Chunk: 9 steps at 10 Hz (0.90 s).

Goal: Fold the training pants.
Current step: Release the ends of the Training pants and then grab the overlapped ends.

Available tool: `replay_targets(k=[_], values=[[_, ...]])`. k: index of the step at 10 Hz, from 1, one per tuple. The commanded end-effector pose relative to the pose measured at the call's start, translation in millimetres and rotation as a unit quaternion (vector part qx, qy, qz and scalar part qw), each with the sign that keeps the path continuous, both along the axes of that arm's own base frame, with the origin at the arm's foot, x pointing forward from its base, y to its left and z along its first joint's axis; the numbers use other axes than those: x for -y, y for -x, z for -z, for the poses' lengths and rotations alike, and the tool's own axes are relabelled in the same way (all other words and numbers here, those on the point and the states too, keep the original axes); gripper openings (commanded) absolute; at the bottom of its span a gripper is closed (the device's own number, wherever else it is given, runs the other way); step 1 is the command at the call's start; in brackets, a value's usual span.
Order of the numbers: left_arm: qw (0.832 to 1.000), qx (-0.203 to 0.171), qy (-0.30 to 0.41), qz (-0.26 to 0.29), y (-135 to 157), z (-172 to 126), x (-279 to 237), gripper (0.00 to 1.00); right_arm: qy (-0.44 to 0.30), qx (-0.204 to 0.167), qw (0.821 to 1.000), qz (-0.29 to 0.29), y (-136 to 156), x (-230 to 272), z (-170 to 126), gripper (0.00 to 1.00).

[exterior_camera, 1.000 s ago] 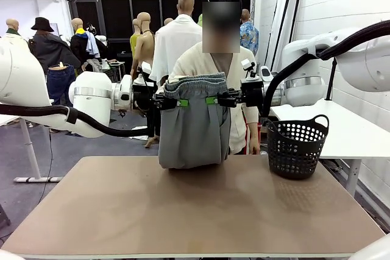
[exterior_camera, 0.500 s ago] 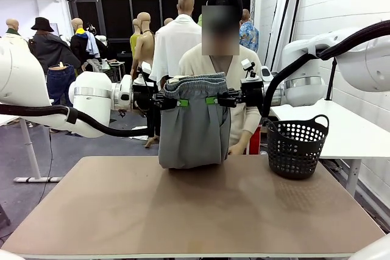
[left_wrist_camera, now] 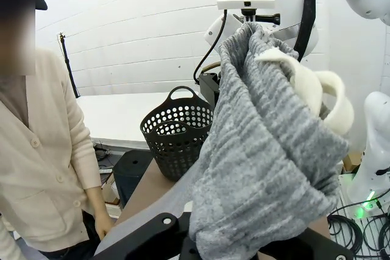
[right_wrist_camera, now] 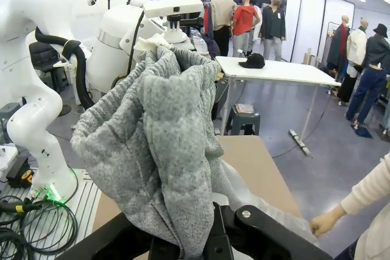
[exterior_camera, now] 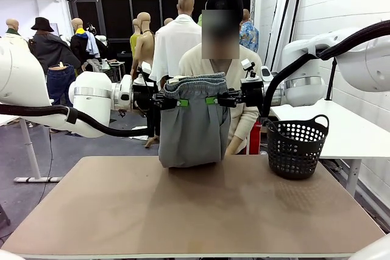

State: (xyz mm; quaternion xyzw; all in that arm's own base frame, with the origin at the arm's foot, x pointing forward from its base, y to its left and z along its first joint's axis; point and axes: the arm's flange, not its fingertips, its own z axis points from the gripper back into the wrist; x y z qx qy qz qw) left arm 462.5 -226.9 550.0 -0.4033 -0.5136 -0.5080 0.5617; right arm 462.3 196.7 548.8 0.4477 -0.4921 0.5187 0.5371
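1. Grey training pants (exterior_camera: 194, 126) hang between your two arms, above the far edge of the counter (exterior_camera: 195, 211).
2. Your left end effector (exterior_camera: 181, 102) pinches the waistband (exterior_camera: 195, 82) at one side; your right end effector (exterior_camera: 212, 100) pinches the other side.

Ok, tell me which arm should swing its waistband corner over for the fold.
Left, probably. The left fingers and right fingers pinch the pants level, but the basket crowds the right side of the table.

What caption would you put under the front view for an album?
Left claw and right claw hold the training pants up by the waistband over the table, black basket beside.
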Motion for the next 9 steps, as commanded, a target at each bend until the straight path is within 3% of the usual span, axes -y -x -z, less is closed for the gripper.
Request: replay_targets(k=[1,9], values=[[1.000,0.010,0.009,-0.006,4.8,0.6,0.5,0.00,-0.004,0.003,1.000,-0.005,2.6,-0.3,-1.4,0.00],[1.000,0.010,0.009,-0.006,4.8,0.6,0.5,0.00,-0.004,0.003,1.000,-0.005,2.6,-0.3,-1.4,0.00]])
